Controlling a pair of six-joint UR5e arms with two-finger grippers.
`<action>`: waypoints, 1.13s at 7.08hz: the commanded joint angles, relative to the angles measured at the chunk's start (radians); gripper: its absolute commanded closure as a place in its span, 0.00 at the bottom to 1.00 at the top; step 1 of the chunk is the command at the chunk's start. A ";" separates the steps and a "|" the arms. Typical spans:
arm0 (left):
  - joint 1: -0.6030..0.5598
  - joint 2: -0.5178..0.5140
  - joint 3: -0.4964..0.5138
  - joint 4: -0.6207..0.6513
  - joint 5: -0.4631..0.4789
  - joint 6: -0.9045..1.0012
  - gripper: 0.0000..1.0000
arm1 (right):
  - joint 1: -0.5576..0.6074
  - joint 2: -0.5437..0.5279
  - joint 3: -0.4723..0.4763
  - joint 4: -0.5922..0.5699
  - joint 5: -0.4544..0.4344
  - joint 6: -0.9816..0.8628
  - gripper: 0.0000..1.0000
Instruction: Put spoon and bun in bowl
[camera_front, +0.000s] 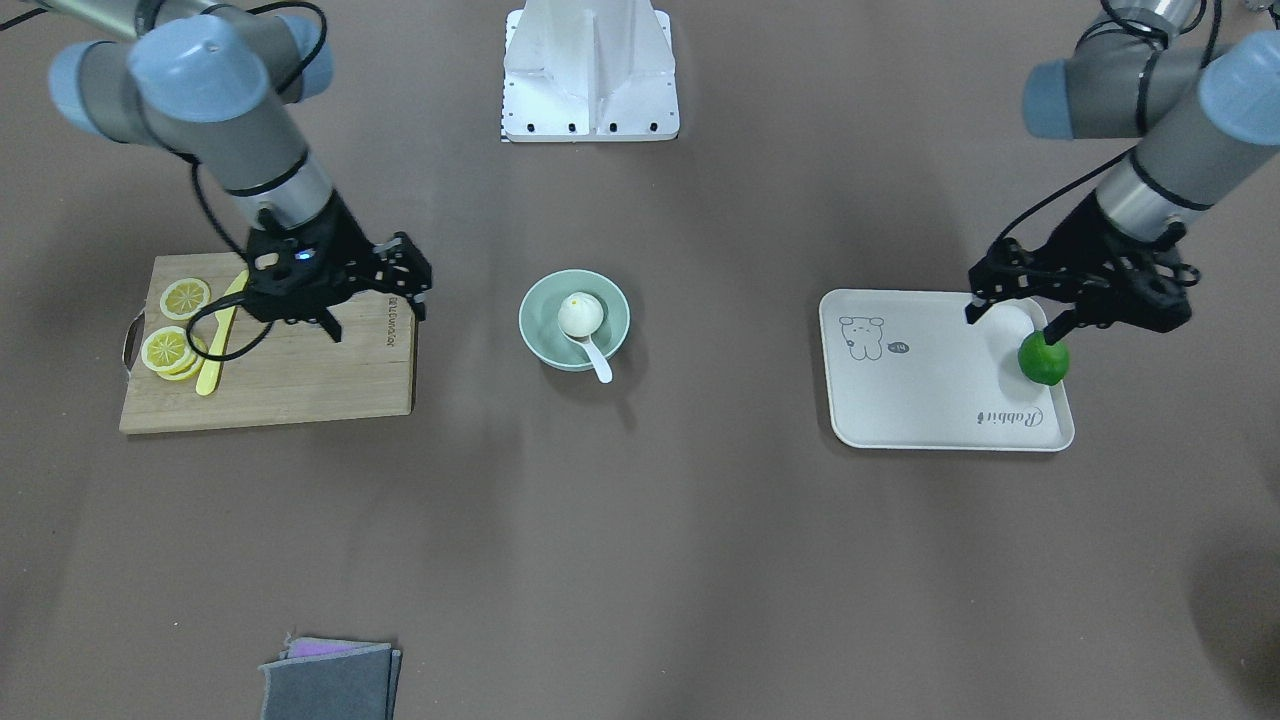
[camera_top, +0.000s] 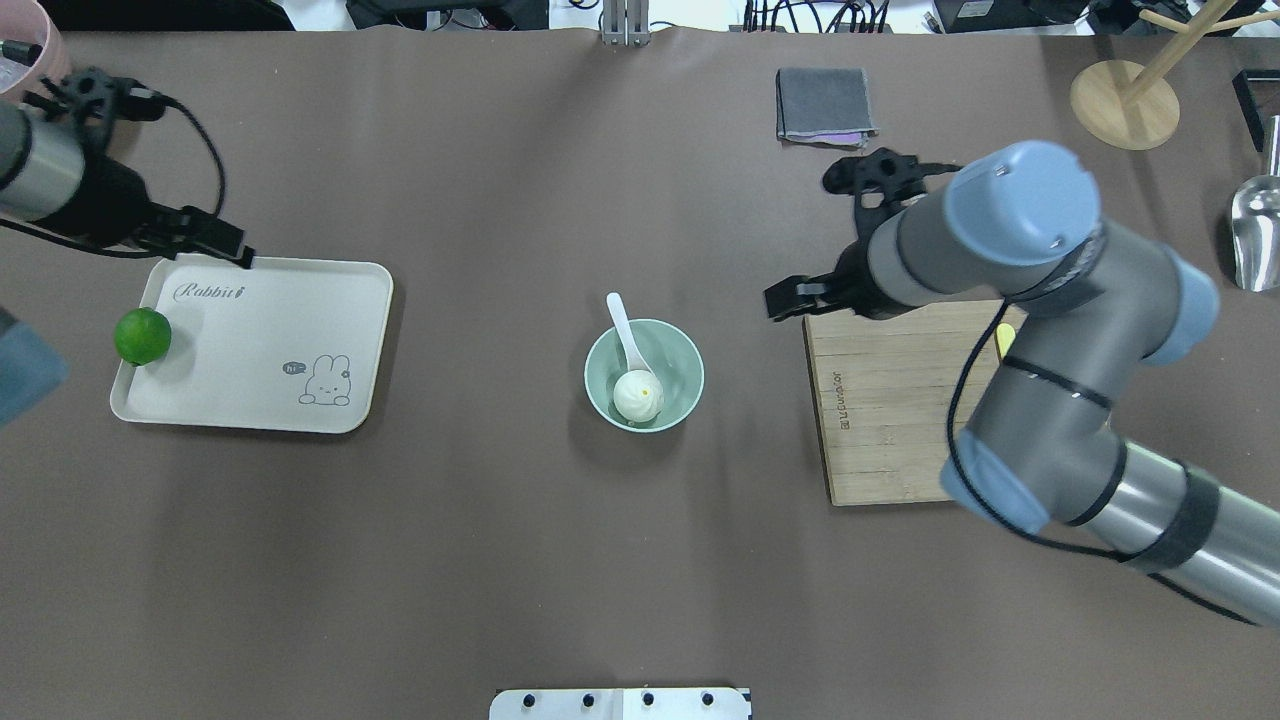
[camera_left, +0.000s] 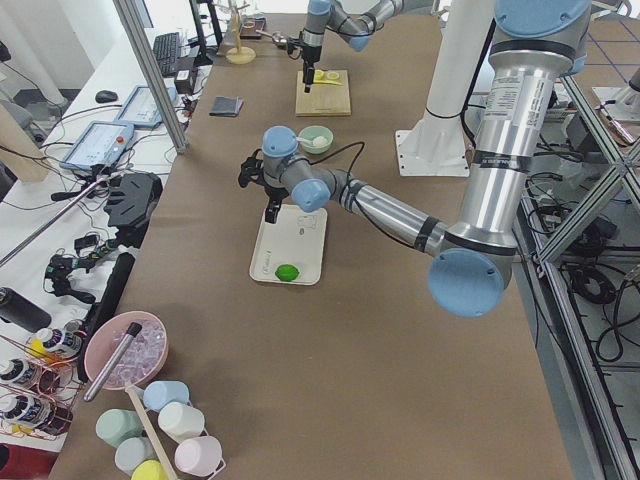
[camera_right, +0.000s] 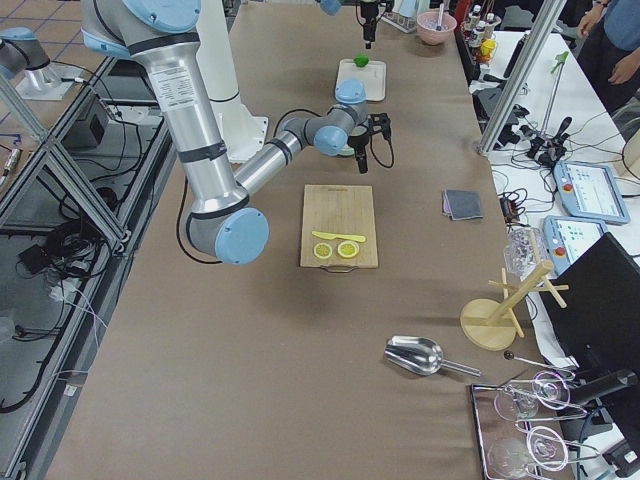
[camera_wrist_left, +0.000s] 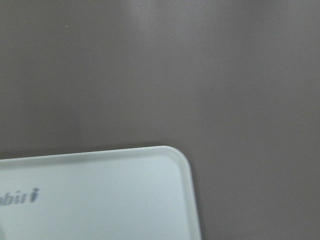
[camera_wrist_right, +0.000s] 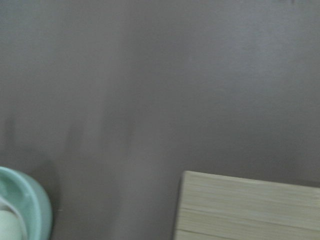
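Note:
The pale mint-green bowl (camera_front: 615, 300) stands at the table's middle; it also shows in the overhead view (camera_top: 683, 358). The white bun (camera_front: 580, 314) sits inside it. The white spoon (camera_front: 598, 362) lies with its scoop in the bowl under the bun and its handle over the rim. My right gripper (camera_front: 378, 318) is open and empty above the near corner of the cutting board (camera_front: 300, 385). My left gripper (camera_front: 1012, 322) is open and empty above the tray's (camera_front: 920, 400) far edge. The wrist views show no fingers.
A green lime (camera_front: 1043, 358) lies on the white rabbit tray by the left gripper. Lemon slices (camera_front: 185, 297) and a yellow knife (camera_front: 215, 350) lie on the board. A grey cloth (camera_front: 330, 680), a wooden stand (camera_top: 1125, 100) and a metal scoop (camera_top: 1255, 235) sit near the table's edges.

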 joint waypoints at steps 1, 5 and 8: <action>-0.219 0.170 0.018 0.000 -0.117 0.336 0.02 | 0.266 -0.161 0.008 -0.004 0.240 -0.297 0.00; -0.467 0.382 0.068 0.045 -0.144 0.625 0.02 | 0.532 -0.393 0.008 -0.004 0.304 -0.679 0.00; -0.535 0.439 0.038 0.061 -0.147 0.635 0.02 | 0.522 -0.398 -0.001 0.000 0.298 -0.679 0.00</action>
